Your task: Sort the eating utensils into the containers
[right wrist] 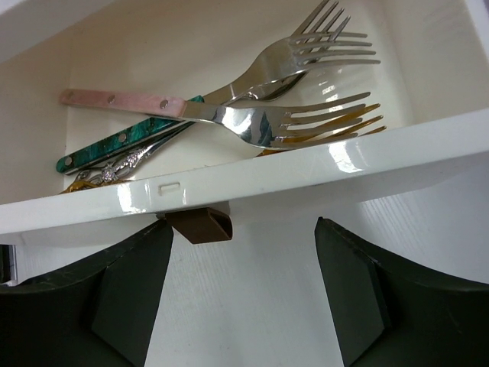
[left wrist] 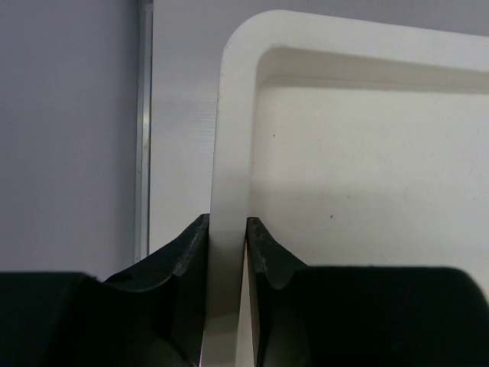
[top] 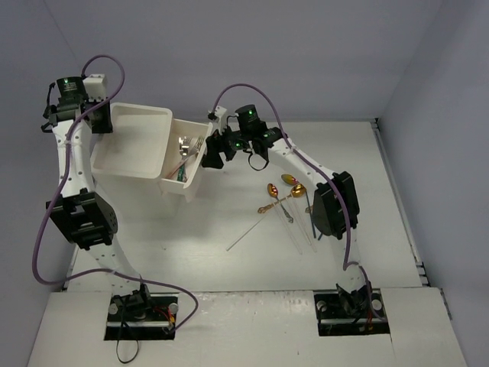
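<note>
Left pincer [left wrist: 228, 229]: closed narrowly on cabinet [left wrist: 229, 115] rim. Right pincer [right wrist: 243, 248]: wide open, empty, drawer [right wrist: 321, 164] knob [right wrist: 200, 225] between its fingers.

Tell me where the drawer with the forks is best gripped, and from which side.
Grip the small brown knob on the front wall of the drawer, coming from the front. It sticks out and is narrow, so the fingers of the open right gripper fit on both sides; the wall itself is wide and smooth.
</note>
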Controlling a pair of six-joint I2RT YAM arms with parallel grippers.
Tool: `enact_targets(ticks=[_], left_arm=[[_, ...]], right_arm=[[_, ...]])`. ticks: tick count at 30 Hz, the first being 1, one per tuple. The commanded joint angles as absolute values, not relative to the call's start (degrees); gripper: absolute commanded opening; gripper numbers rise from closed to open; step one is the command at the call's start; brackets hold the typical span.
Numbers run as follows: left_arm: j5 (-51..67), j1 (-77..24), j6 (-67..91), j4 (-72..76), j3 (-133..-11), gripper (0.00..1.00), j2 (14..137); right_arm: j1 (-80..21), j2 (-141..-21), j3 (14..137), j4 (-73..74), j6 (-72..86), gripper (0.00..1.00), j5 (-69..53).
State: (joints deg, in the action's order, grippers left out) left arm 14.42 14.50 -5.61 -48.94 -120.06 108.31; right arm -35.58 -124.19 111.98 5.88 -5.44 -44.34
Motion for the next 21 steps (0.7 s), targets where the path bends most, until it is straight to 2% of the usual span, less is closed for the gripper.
enact_targets(ticks=[1, 5, 10, 21], left_arm=[[27.31, 11.16, -4.07, -50.62, -118.31, 0.00, 107.50], [30.28, 11.33, -7.16, -50.54, -116.92, 0.00, 106.63], [32.02, 12.21, -8.32, -50.62, -115.04, 0.00, 105.74], [36.45, 12.39, -9.59, -50.62, -114.16, 0.00, 104.84]], right_arm=[[-41.13, -121.43, 116.04, -6.07, -4.71, 0.73, -44.21], [-40.20, -116.79, 108.49, -6.06, -13.04, 0.73, -41.18], [-35.93, -114.68, 104.70, -6.04, -17.87, 0.72, -42.67], [-35.29, -118.01, 109.62, -6.11, -24.35, 0.70, -45.22]])
